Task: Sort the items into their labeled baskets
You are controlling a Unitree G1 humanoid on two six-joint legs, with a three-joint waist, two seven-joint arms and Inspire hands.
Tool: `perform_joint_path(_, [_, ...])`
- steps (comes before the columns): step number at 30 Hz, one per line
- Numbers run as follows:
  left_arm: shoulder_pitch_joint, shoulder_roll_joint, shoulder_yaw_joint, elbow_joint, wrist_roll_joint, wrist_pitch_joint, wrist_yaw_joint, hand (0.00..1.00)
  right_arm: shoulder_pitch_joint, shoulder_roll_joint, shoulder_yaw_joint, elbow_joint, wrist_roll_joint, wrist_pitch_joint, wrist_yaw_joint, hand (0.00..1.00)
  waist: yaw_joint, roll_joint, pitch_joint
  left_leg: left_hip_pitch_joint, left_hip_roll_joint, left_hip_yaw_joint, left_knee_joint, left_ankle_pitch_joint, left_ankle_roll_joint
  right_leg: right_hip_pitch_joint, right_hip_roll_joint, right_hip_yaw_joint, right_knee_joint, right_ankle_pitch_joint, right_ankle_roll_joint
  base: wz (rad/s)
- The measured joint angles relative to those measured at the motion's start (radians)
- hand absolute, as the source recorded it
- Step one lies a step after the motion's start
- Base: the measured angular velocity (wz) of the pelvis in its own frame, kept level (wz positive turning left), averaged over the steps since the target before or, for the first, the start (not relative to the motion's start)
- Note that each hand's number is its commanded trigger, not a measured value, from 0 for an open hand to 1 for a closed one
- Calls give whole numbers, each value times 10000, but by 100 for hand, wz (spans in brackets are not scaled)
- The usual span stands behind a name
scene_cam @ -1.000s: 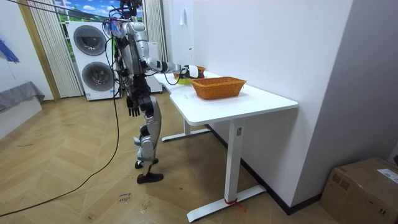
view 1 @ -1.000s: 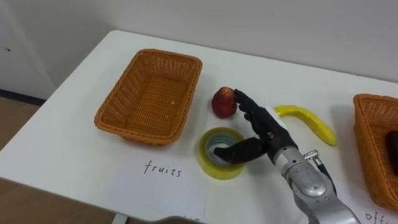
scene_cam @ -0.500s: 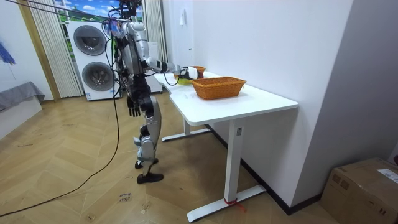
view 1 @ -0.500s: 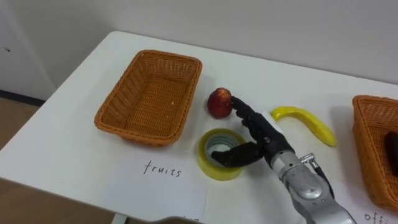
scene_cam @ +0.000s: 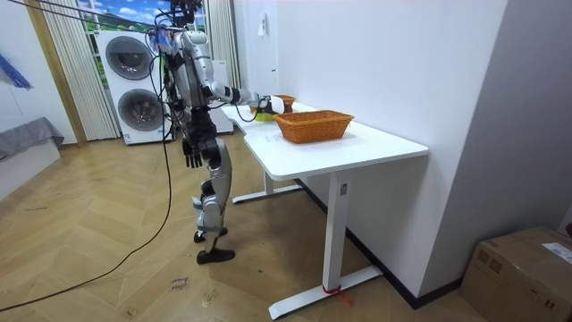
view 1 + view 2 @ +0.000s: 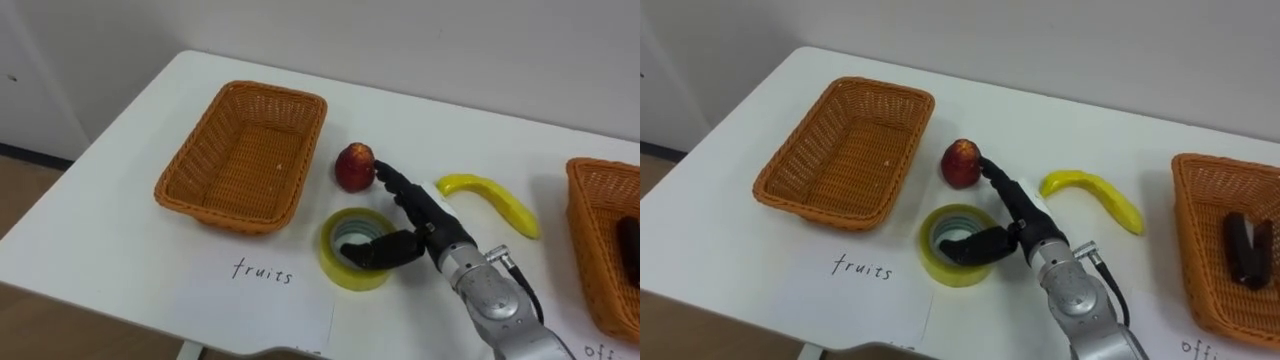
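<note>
My right hand [image 6: 432, 226] lies open over the white table [image 6: 120, 240]. Its straight fingers [image 6: 398, 188] reach to the right side of a red apple [image 6: 353, 166], and its thumb dips inside a yellow tape roll [image 6: 343, 266] lying flat. The roll's far rim sits between thumb and fingers. A yellow banana [image 6: 490, 197] lies to the right of the hand. On the left is the empty wicker fruit basket [image 6: 180, 190]. The office basket [image 6: 1200, 215] at the right edge holds a dark item [image 6: 1243, 243]. My left hand [image 5: 190, 154] hangs relaxed at my side.
Paper label sheets lie at the table's front edge, one [image 6: 265, 290] before the fruit basket. I stand at the table end [image 5: 259, 134] on the room view's left. Two stacked washing machines [image 5: 134, 85] are behind me and a cardboard box [image 5: 527, 268] sits on the floor.
My right hand's fingers have slid from over the apple's upper right down to its right side. The thumb has stayed in the tape roll.
</note>
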Motion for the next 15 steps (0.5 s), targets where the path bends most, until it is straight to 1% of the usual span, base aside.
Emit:
perform_joint_path(6, [-10, 2, 1, 88, 3, 2, -83, 0, 0, -28, -243, -51, -211, 29, 471, 0, -65, -3, 1, 10, -2, 4, 8, 0, 5, 1, -9, 17, 23, -8, 14, 0])
perform_joint_path(15, [-50, 3, 5, 313, 3, 3, -207, 0, -1, -53, -491, -58, -216, 85, 808, 0, -164, 17, 6, 31, 7, -10, 4, 0, 5, 6, -14, 9, 57, -8, 14, 0])
